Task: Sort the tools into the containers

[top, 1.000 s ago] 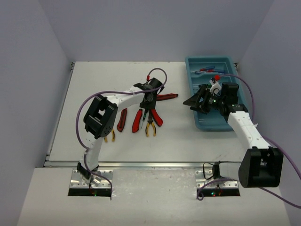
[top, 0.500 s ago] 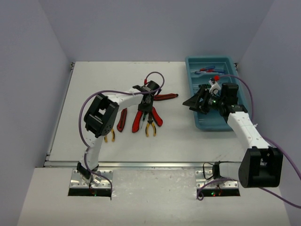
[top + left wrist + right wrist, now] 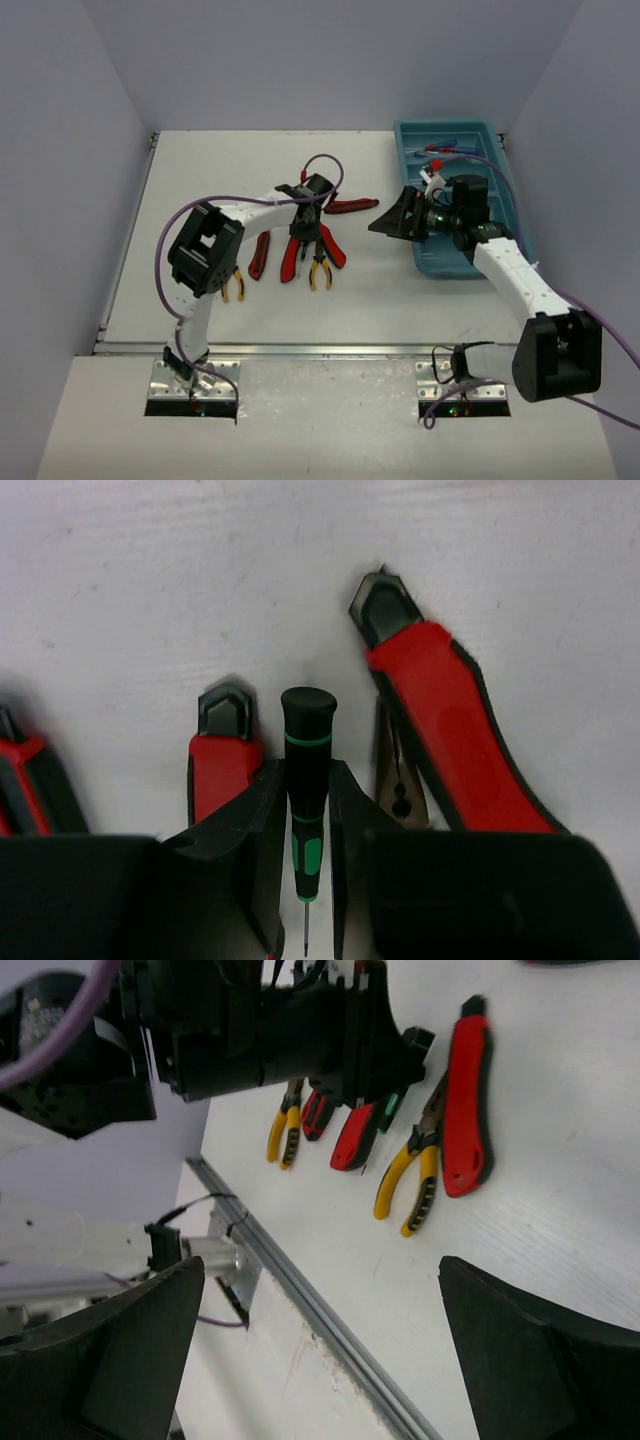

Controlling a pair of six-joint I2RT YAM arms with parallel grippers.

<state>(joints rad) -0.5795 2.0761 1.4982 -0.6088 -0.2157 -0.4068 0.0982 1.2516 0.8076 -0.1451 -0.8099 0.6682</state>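
Observation:
My left gripper (image 3: 305, 230) is down in the pile of tools at the table's middle. In the left wrist view its jaws (image 3: 306, 790) are shut on a black-green screwdriver (image 3: 307, 730), which lies on the table between two red-handled utility knives (image 3: 450, 740) (image 3: 222, 765). Yellow-handled pliers (image 3: 320, 272) lie just in front. My right gripper (image 3: 390, 222) is wide open and empty, hanging over the table left of the teal tray (image 3: 440, 266). Blue-handled screwdrivers (image 3: 445, 148) lie in the tray's far compartment.
Another red knife (image 3: 352, 207) lies between the two grippers and one (image 3: 259, 255) lies left of the pile. A second pair of yellow pliers (image 3: 233, 287) sits beside the left arm. The right wrist view shows the table's front rail (image 3: 300, 1290).
My left gripper has come down and toward me into the tool pile. My right gripper has swung left, out over the tray's edge onto the table side.

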